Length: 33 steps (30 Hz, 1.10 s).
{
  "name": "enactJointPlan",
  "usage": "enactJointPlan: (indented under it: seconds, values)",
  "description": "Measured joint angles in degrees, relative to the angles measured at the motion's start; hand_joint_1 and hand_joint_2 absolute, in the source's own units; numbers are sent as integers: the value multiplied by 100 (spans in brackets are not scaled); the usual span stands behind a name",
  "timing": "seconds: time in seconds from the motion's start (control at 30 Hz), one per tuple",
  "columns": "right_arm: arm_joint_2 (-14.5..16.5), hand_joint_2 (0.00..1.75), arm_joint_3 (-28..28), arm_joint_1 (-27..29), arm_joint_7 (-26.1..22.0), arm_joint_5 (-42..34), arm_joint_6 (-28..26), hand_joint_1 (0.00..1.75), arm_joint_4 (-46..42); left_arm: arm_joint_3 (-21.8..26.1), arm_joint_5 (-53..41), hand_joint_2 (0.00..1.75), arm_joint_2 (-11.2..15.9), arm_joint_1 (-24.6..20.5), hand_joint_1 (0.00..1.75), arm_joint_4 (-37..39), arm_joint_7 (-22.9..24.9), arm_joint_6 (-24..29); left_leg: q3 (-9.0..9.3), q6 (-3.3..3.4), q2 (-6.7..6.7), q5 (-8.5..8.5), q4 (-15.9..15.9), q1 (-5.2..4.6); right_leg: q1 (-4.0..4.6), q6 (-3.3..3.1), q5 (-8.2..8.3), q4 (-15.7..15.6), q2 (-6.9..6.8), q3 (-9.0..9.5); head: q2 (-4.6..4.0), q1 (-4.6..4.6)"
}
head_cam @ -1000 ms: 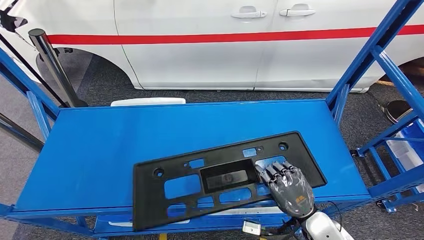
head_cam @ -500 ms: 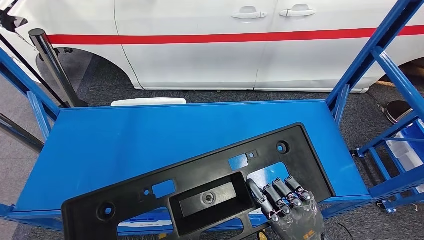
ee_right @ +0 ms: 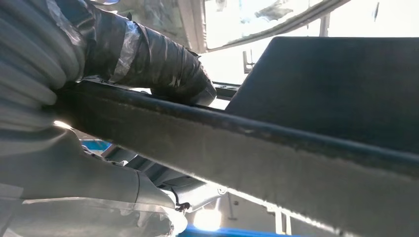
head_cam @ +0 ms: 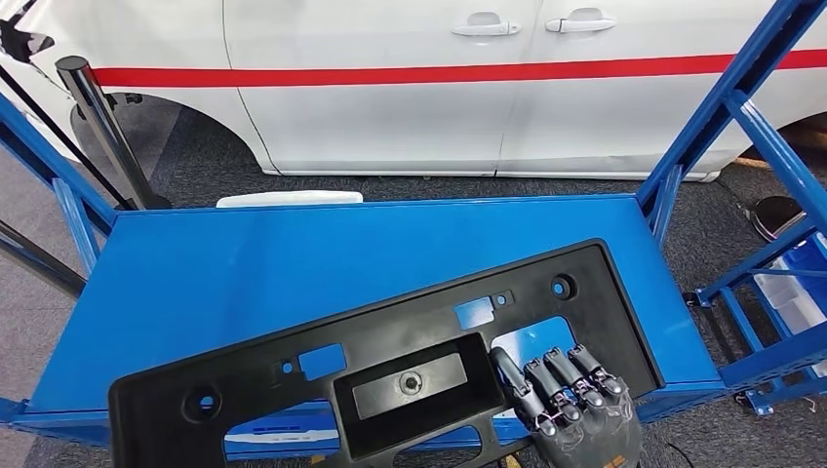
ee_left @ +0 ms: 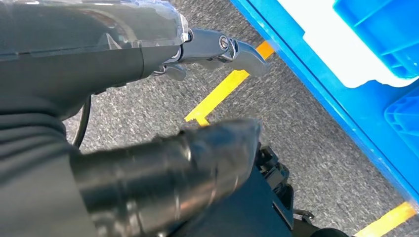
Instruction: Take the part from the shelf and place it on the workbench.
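Nearest in the head view, the right hand (head_cam: 583, 421) at the bottom edge, dark fingers (head_cam: 558, 382) curled over the near rim of the black license-plate bracket (head_cam: 390, 366), gripping it through a cutout. Bracket lifted and tilted, its left end hanging past the front edge of the blue shelf (head_cam: 244, 263), its right end over the shelf's right portion, blue surface showing through the openings. Beyond, the flat blue shelf deck framed by blue steel uprights (head_cam: 727, 97), a white pad (head_cam: 289, 198) just behind its far edge, then dark grey carpet and a white car (head_cam: 439, 88) with a red stripe and two door handles; a black stanchion post (head_cam: 98, 122) at far left, blue bins (head_cam: 795, 278) at right. From the right wrist, seen from beneath: thumb (ee_right: 163, 64) wrapped in clear film pressed against one face of the bracket's edge, ribbed cover on the other side, the rim clamped between. From the left wrist, the left hand (ee_left: 217, 47) hanging over grey carpet with yellow floor tape (ee_left: 222, 91), fingers loosely apart, holding nothing, beside a blue rack base.
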Motion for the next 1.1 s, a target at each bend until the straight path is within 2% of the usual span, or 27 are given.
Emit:
enactJointPlan:
  seconds: [0.4, 0.63, 0.87, 1.03, 1.1]
  values:
    - [15, 175, -50, 41, 199, 0, 0, 175, 56, 10, 30, 175, 2, 1, 0, 0, 35, -93, 0, 0, 0, 0, 0, 0, 0, 0, 0, 0, 0, 0, 0, 0]
    - [15, 175, -26, 103, 574, 2, 0, 175, 46, 96, -1, 175, 0, -1, 0, 0, 372, 356, 0, 0, 0, 0, 0, 0, 0, 0, 0, 0, 0, 0, 0, 0]
    - [15, 175, 18, 131, 626, 2, -1, 175, 39, 99, -10, 175, -2, -2, 0, 0, 406, 439, 0, 1, 0, -1, 3, -1, -2, 1, 1, -2, 0, 0, 0, 0]
    - [15, 175, 58, 142, 743, 3, -1, 175, 14, 119, 10, 175, 0, -2, 0, 0, 464, 533, -10, 34, -1, -3, 36, -38, -37, 39, 27, -23, -1, 5, 0, -1]
    - [15, 175, 84, 143, 788, 4, -1, 175, -29, 120, -11, 175, -3, -4, 0, 0, 465, 593, 17, 69, 8, 60, -32, -10, -34, 76, 28, -25, 1, 11, 0, -2]
